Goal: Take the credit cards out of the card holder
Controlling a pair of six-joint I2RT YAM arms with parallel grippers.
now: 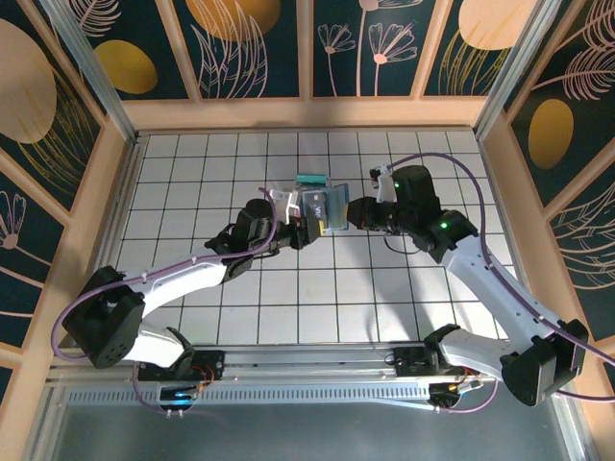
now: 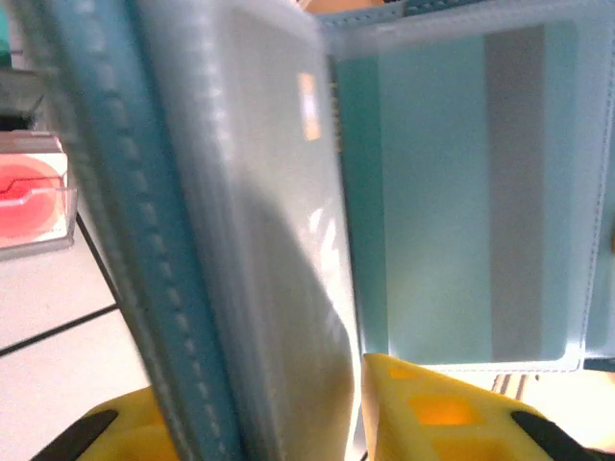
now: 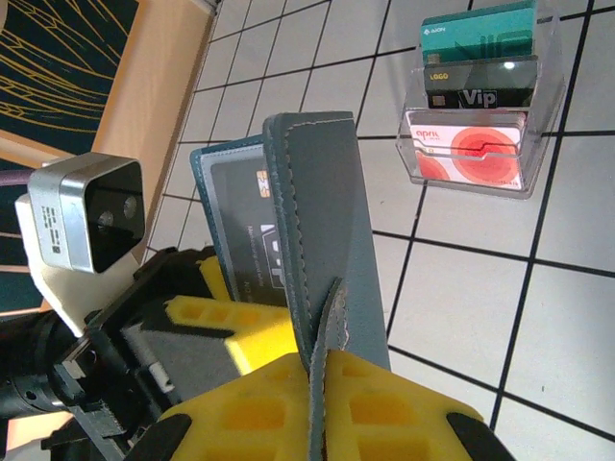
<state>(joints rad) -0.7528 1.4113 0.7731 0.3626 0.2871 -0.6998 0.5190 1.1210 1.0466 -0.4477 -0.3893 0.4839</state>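
So, left to right. Start with the left arm (image 1: pixel 183 279): bolted at the near-left corner of the table (image 1: pixel 384 307), lying low and stretched diagonally up toward the middle, wrist cocked rightward. Ends in the left gripper (image 1: pixel 303 223), pinching an inner leaf of the card holder (image 1: pixel 325 204). From its wrist cam, seeing yellow fingertips (image 2: pixel 432 413) snug against both sides of a stitched blue edge and its stack of clear sleeves. Right beside that leaf, spotted an empty clear pocket, the holder's teal and grey showing through. Find the holder itself mid-table, opened like a book and held up in the air, gripped from both sides. Just beyond it toward the far wall, got a clear stand (image 3: pixel 476 106) on the tiles with three cards slotted in: teal card (image 3: pixel 478 34) at the back, black card (image 3: pixel 480 86) in the middle, whitish card (image 3: pixel 466 149) with red circles in front. Then on to the right gripper (image 1: pixel 344 216), pressed together on the slate-blue outer cover, yellow fingers (image 3: pixel 259 413) meeting right at the stitched edge. Also seeing a dark chip card (image 3: pixel 240 230) tucked behind that cover. Finish with the right arm (image 1: pixel 490 288): rooted at the near-right corner, angled up and inward to a sharp elbow, then folded leftward into the holder.
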